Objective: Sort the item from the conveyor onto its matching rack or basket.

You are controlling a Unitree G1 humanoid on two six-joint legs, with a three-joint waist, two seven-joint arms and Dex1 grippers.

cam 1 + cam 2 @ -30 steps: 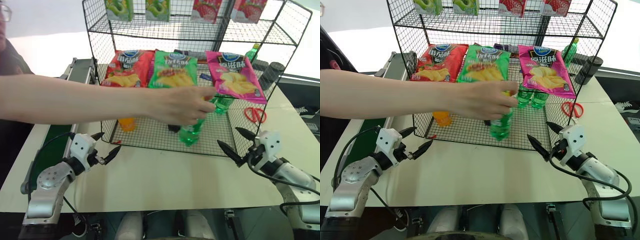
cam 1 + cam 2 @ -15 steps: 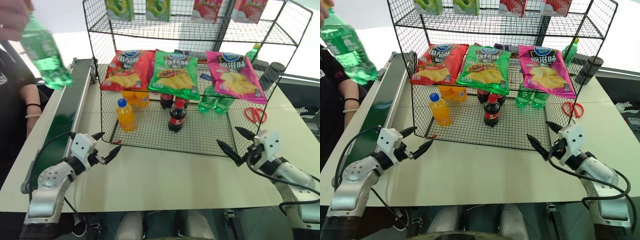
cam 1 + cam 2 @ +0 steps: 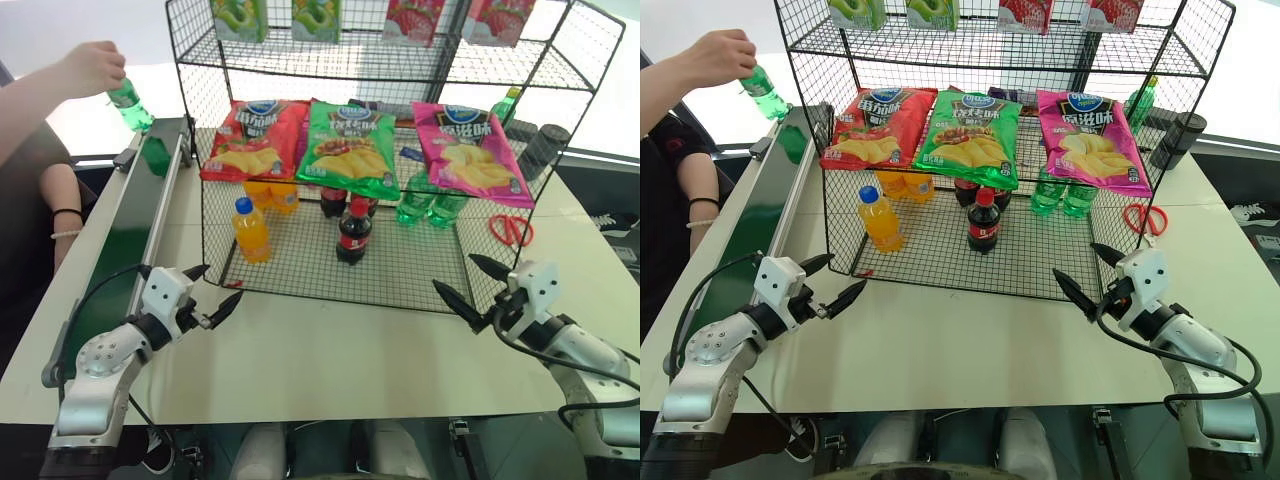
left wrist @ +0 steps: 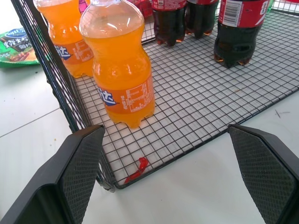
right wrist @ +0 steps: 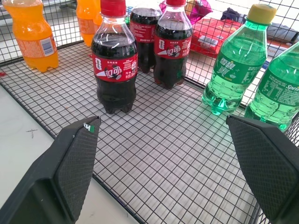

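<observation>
While both claws gape empty, green bottles (image 5: 233, 60) read "Sprite" in part.

Rack (image 3: 215, 160): thin black wire grid, matt. Orange bottle (image 4: 122, 74) and cola bottle (image 5: 114, 70): clear glossy plastic. Chip bags (image 3: 350, 145): shiny printed foil. Conveyor (image 3: 125, 250): smooth dark green belt, grey metal rails. Table (image 3: 330, 350): smooth pale matt surface. Gripper fingers (image 4: 81, 175): black, finely textured pads.
</observation>
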